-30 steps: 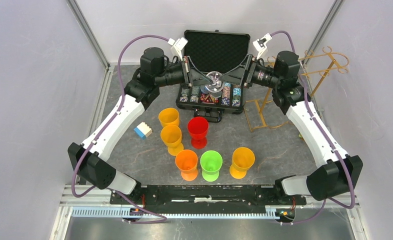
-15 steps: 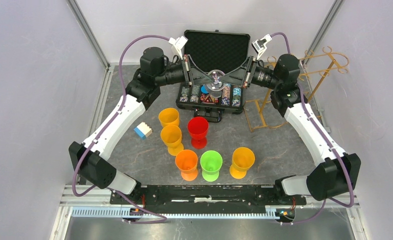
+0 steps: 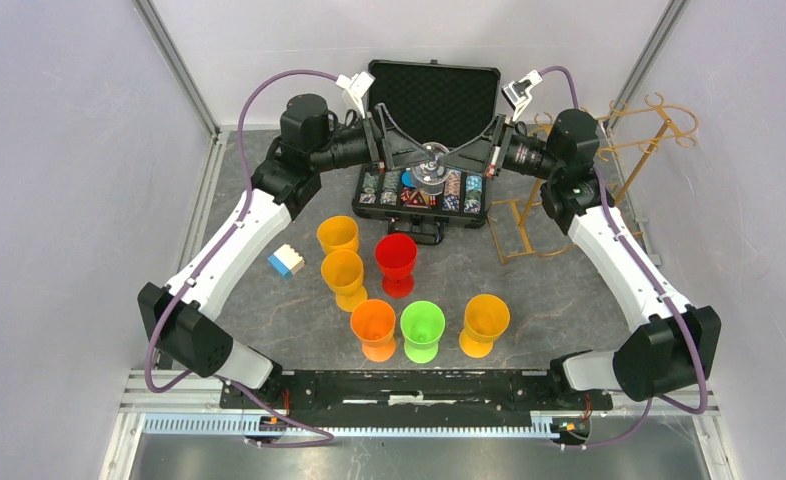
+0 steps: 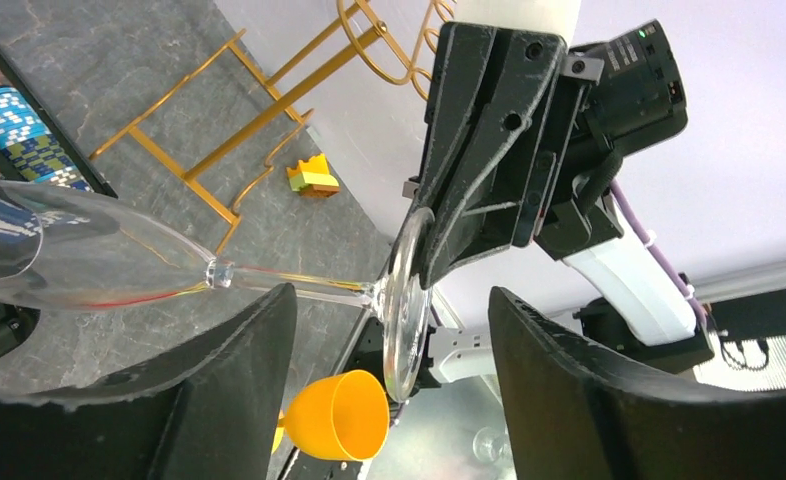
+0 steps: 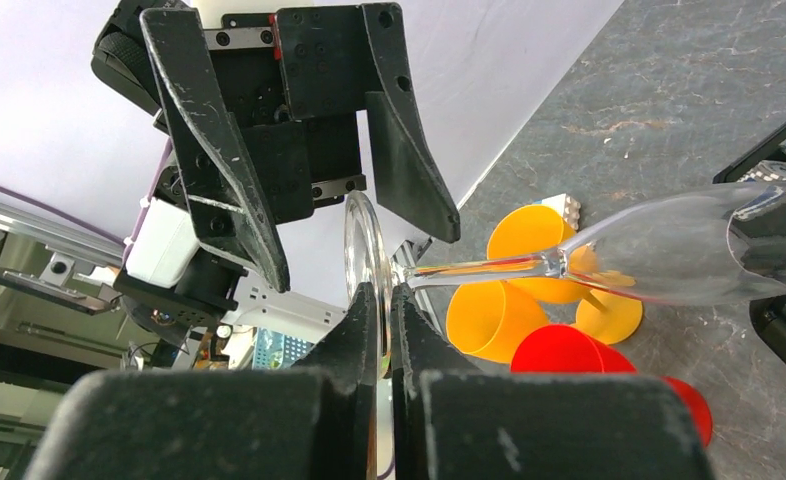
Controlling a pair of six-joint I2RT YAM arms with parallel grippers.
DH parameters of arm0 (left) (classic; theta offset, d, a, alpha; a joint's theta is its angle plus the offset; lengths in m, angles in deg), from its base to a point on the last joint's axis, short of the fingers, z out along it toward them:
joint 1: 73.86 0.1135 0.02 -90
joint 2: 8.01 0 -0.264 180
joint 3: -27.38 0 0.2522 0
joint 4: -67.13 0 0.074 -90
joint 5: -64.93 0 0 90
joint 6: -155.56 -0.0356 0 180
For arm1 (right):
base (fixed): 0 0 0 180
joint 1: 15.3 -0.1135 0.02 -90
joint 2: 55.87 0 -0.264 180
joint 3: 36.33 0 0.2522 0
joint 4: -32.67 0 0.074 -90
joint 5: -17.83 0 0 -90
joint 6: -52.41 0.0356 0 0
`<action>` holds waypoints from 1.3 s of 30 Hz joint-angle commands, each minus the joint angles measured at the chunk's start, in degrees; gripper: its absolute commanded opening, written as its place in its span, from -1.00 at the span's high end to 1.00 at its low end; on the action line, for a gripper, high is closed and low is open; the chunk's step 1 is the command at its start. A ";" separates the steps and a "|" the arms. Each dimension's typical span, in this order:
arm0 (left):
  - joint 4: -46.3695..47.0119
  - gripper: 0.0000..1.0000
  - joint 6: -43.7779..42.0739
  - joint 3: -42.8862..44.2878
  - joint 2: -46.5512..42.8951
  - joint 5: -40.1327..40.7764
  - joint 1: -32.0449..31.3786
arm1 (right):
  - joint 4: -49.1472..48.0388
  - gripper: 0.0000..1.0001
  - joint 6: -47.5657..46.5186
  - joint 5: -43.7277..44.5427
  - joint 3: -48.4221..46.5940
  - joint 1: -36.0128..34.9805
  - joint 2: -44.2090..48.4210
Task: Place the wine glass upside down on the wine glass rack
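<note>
right gripper (image 5: 386, 325) clamps wine glass (image 5: 684, 250) foot over black case (image 3: 434, 100) holding poker chips (image 3: 456, 187).

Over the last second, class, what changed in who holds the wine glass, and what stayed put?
The right gripper closed on the foot of the wine glass, while the left gripper opened and let go, its fingers now spread either side of the foot. The glass stayed upside down above the chip case; the rack and coloured cups did not move.
</note>
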 commanded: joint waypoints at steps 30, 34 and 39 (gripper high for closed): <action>-0.53 -1.00 -1.35 -10.69 -7.08 11.79 7.00 | 31.77 1.00 -13.16 10.17 2.85 2.36 16.21; -0.36 -1.00 -0.52 -10.52 -5.80 10.18 7.15 | 39.11 1.00 -15.37 12.46 2.19 3.91 18.54; -0.39 -1.00 -0.05 -9.61 -4.33 8.18 7.28 | 46.11 1.00 -17.67 15.47 2.15 5.80 21.55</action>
